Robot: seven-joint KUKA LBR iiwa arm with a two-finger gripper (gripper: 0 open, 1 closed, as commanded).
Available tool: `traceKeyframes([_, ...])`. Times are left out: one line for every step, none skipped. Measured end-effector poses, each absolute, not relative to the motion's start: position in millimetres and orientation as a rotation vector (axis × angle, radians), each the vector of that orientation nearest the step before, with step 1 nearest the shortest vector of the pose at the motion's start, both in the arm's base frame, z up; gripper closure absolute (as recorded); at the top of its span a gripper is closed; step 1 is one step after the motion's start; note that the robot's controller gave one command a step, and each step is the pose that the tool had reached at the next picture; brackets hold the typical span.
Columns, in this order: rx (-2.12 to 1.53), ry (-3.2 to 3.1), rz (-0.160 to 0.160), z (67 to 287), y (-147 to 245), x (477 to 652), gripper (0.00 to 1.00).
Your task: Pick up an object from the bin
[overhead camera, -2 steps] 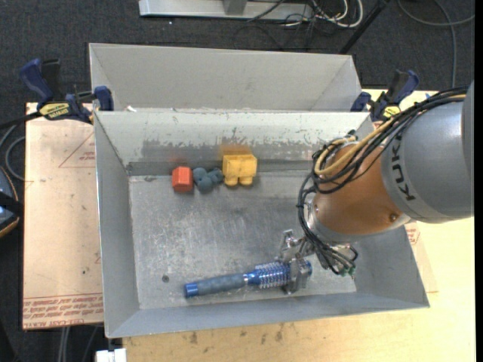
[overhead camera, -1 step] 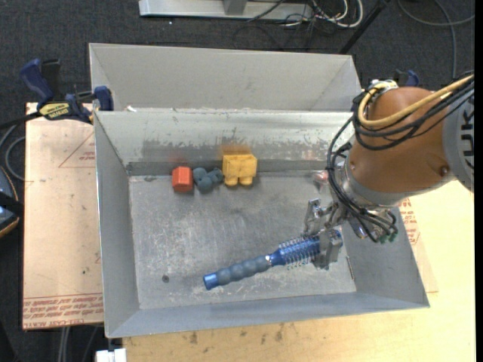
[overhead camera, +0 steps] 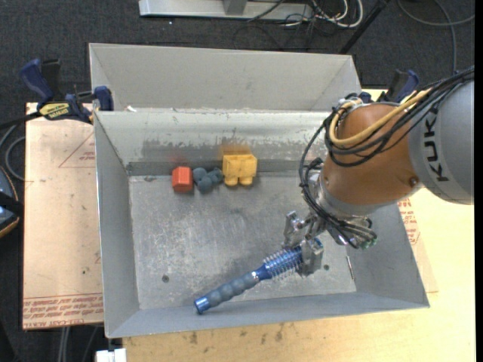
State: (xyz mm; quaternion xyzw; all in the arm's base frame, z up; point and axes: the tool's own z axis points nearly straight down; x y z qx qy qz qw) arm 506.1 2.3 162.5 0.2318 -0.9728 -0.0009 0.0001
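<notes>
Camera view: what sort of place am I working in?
Probably a robotics lab or test cell: a robot arm over a grey metal bin holding a yellow block, with loose cables on the dark floor behind.

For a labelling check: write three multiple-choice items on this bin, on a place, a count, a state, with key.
1. The yellow block lies: A at the back wall; B at the front wall; C mid-floor.
2. Loose things in the bin: A two; B four; C seven.
3. The long blue tool: A stands upright; B hangs over the rim; C lies on the floor by the gripper.
Key: A, it sits at that wall beside the orange block and blue-grey piece; B, those three plus the tool; C, it stretches along the floor.
</notes>
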Motion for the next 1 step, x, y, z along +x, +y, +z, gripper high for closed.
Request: traceKeyframes([0.689, -3.075, 0.002, 239.1, 7.2, 499.4, 1.0])
